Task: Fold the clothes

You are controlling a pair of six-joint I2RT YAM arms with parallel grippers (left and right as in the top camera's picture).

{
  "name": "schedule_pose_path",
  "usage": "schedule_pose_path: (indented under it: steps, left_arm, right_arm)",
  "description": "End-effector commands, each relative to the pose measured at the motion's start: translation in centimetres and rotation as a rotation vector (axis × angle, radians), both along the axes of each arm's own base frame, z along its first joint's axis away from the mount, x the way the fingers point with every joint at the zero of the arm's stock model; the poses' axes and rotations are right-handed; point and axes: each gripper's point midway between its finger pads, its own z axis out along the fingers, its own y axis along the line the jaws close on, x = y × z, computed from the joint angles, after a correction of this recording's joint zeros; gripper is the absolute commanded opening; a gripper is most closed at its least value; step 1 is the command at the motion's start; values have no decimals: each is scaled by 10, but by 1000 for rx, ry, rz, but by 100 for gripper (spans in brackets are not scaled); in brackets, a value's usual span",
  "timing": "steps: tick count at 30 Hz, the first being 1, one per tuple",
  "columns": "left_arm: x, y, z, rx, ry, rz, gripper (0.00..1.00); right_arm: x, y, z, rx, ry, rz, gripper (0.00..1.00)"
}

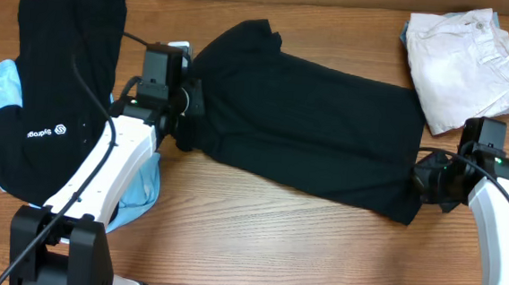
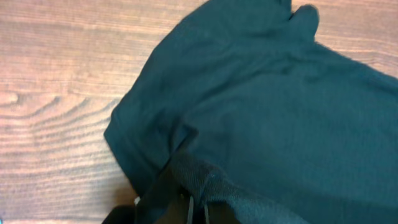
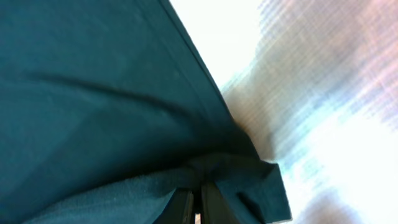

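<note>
A plain black T-shirt [image 1: 314,120] lies spread across the middle of the table, slanting from upper left to lower right. My left gripper [image 1: 187,124] is shut on its left edge; in the left wrist view a fold of the shirt [image 2: 280,106] bunches over the closed jaws of that gripper [image 2: 198,208]. At the shirt's lower right corner, my right gripper [image 1: 420,179] is also shut on the cloth. The right wrist view shows the shirt [image 3: 93,93] pinched between this gripper's [image 3: 199,202] closed jaws, with the corner hanging to the right.
At the left lies a pile: a black garment with white lettering [image 1: 48,74] over light-blue ones [image 1: 2,84], partly under my left arm. Crumpled white clothes [image 1: 471,63] sit at the back right. Bare wood table [image 1: 274,243] runs along the front.
</note>
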Motion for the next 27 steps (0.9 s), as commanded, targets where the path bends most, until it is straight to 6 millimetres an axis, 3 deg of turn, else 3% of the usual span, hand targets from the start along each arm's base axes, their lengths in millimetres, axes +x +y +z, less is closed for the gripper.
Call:
schedule_pose_path:
  steps: [1,6,9,11,14,15,18,20,23,27]
  left_arm:
    - [6,6,2,61,-30,17,4]
    - [16,4,-10,58,-34,15,4]
    - [22,-1,-17,48,-40,-5,14]
    - [27,-4,-18,59,-59,-40,35]
    - [34,-7,-12,92,-101,-88,100]
    - [35,-7,-8,100,-107,-96,100]
    - [27,-4,7,111,-57,-99,100]
    - [17,1,14,119,4,-97,100]
    - [-12,14,18,133,156,-86,100]
    - [-58,23,0,156,368,-92,98]
  right_arm:
    - [7,-3,-4,-17,-12,41,4]
    - [14,-5,-12,-21,-11,57,4]
    - [21,-7,-15,-27,-25,64,4]
    - [26,-9,-18,-32,-36,69,8]
    - [33,-11,-18,-40,-57,69,21]
    - [36,-12,-18,-46,-67,68,26]
    - [44,-11,-12,-49,-103,105,56]
    - [48,-6,-5,-32,-120,160,67]
    - [50,1,10,-12,-130,239,73]
    - [50,2,19,-11,-130,263,74]
